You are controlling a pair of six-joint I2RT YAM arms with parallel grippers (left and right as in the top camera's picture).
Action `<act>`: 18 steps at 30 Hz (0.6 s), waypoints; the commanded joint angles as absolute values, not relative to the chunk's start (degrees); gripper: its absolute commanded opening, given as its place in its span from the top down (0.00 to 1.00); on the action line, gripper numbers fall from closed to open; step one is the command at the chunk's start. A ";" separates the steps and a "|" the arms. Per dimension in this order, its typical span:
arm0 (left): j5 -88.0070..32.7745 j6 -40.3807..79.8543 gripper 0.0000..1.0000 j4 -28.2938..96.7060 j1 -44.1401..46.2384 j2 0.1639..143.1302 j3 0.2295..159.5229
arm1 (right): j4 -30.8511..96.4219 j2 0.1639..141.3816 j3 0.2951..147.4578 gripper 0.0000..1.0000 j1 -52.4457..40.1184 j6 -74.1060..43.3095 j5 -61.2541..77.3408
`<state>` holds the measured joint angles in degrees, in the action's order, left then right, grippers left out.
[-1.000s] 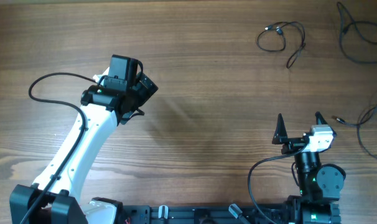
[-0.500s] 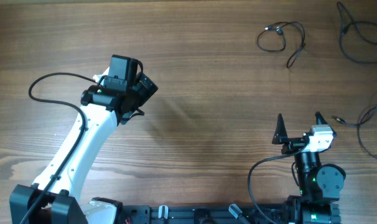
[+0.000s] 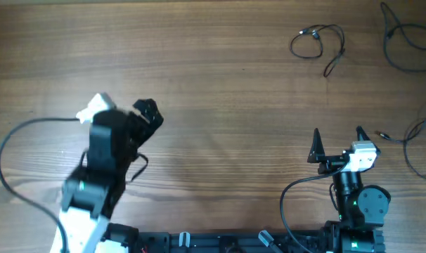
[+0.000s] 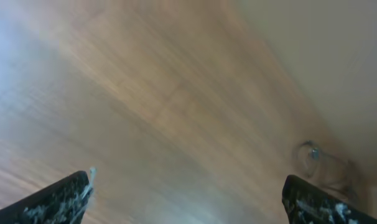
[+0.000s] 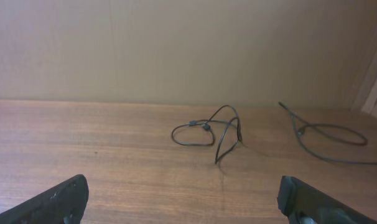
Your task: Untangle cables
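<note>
Three thin black cables lie apart on the wooden table. A small looped cable (image 3: 317,41) sits at the far middle-right, a larger loop (image 3: 406,43) at the far right corner, and a third cable (image 3: 418,140) at the right edge. My right gripper (image 3: 337,135) is open near the front, well short of the small loop (image 5: 207,132); the larger cable (image 5: 330,133) lies to its right. My left gripper (image 3: 147,114) is far to the left, blurred, open with nothing between its fingers (image 4: 58,200). In the left wrist view a looped cable (image 4: 319,160) shows faintly far off.
A thick black arm cable (image 3: 16,169) arcs over the table left of the left arm. The arm bases and a black rail (image 3: 220,242) run along the front edge. Bare wood (image 3: 234,91) lies between the two arms.
The left arm has swung back toward the front left and is blurred with motion. The right arm and the cables have not moved.
</note>
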<state>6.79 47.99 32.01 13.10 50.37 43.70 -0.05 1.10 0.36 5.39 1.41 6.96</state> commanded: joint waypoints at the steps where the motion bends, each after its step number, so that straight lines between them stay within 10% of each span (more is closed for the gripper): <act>1: -1.21 37.67 0.00 20.21 8.43 39.33 30.28 | -0.23 0.21 0.30 0.00 5.08 1.45 5.93; 18: -4.51 27.16 0.00 14.35 -0.62 8.64 10.04 | -0.23 0.21 0.30 0.00 5.08 1.48 5.93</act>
<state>-3.64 29.54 14.52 0.73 12.99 12.67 -0.03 1.10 0.36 5.39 1.41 6.98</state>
